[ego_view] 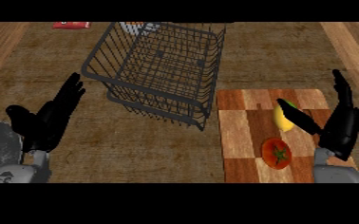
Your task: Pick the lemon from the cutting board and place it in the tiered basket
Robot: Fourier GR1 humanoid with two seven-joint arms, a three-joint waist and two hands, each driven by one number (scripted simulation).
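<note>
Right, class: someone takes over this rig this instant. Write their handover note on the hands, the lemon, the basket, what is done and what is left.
Left hand: open, holding nothing, low at the view's left.
Right hand: open, over the cutting board's right edge, thumb reaching across the lemon; no grip yet.
Lemon: on the cutting board, beside a tomato.
Tiered basket: left of the board, nothing seen inside.
Done: right hand is at the lemon.
Left: grasp, lift, carry left, place it in the basket.
</note>
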